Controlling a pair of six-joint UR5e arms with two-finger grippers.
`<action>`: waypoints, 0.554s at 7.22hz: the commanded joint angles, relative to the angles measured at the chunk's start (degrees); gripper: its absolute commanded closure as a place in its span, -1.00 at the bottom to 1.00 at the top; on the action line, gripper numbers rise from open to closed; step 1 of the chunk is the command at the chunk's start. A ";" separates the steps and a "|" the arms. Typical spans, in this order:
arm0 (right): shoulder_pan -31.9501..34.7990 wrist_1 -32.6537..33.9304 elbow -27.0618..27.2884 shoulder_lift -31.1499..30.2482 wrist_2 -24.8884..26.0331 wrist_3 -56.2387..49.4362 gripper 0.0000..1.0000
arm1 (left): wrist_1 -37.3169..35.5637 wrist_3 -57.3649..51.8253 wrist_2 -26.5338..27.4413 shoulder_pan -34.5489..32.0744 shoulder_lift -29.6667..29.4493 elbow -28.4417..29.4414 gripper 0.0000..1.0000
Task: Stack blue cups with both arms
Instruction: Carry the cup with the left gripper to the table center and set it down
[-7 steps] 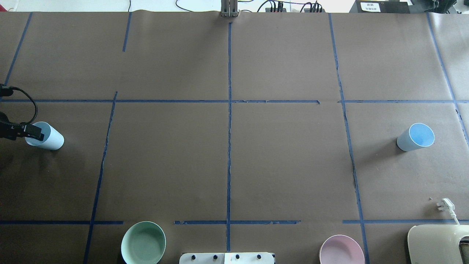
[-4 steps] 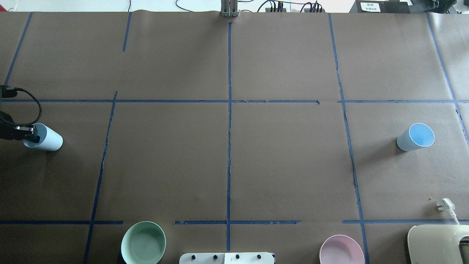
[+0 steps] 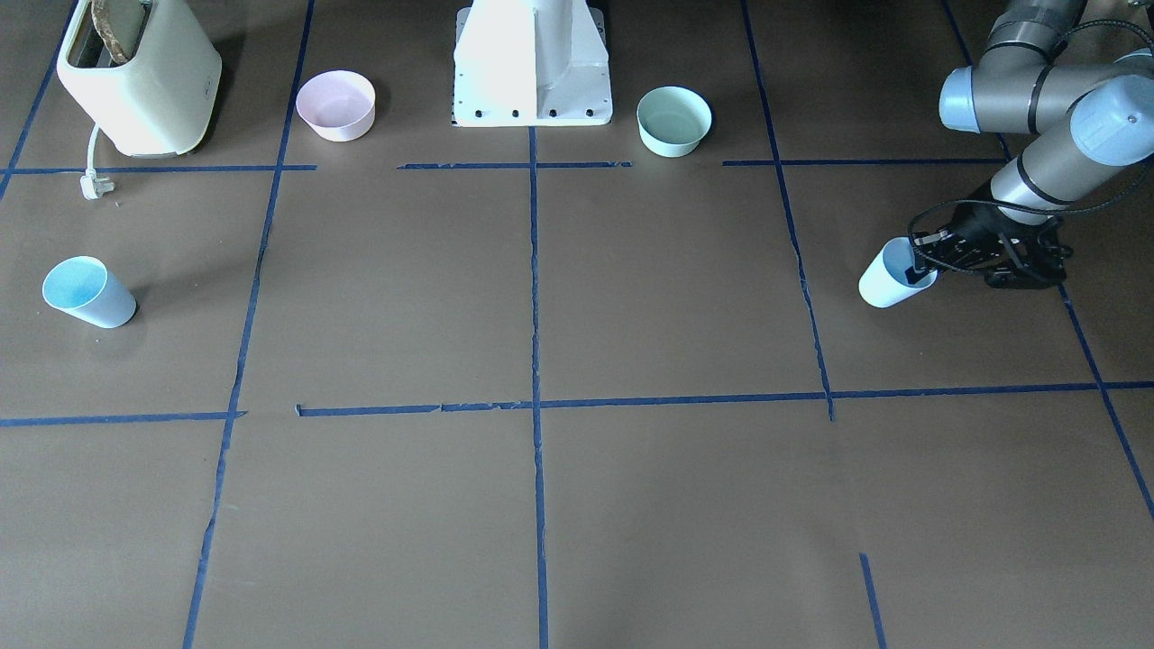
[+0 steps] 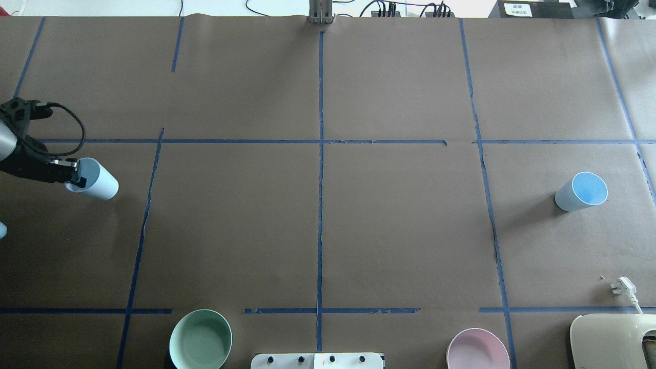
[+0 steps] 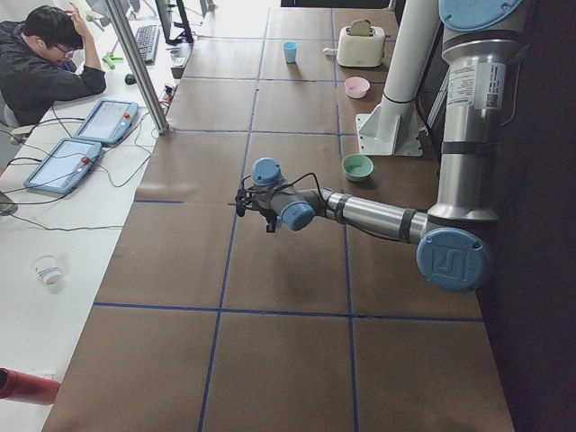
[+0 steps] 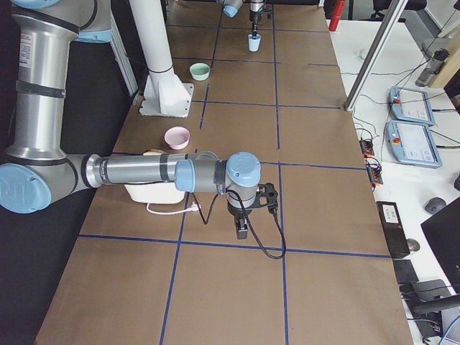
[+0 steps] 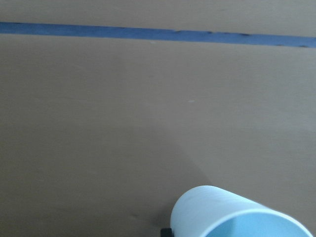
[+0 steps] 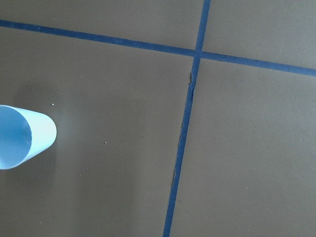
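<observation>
While pinching the rim of a blue cup (image 4: 102,182), left gripper (image 4: 76,177) closed on it, right gripper (image 6: 243,228) opening unclear

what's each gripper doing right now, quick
left gripper: closed, holding a blue cup by its rim
right gripper: cannot be told, it shows only in the side view

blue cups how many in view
2. The left blue cup is held at its rim by the left pincer; the right blue cup stands alone at the table's right.
</observation>
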State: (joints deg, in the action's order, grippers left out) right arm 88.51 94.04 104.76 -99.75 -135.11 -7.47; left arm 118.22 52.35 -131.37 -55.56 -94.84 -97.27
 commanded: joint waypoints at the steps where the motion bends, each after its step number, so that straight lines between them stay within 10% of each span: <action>1: 0.00 0.00 0.00 0.00 -0.15 0.00 -1.00 | -8.58 5.01 -0.03 2.54 -15.47 0.67 1.00; 4: 0.00 0.00 0.00 0.00 -0.15 0.09 -1.00 | -17.28 11.60 13.73 15.61 -29.73 1.55 0.99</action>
State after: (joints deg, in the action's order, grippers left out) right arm 88.51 94.04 104.77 -99.75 -135.26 -7.43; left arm 105.15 60.68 -123.20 -45.85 -118.23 -96.33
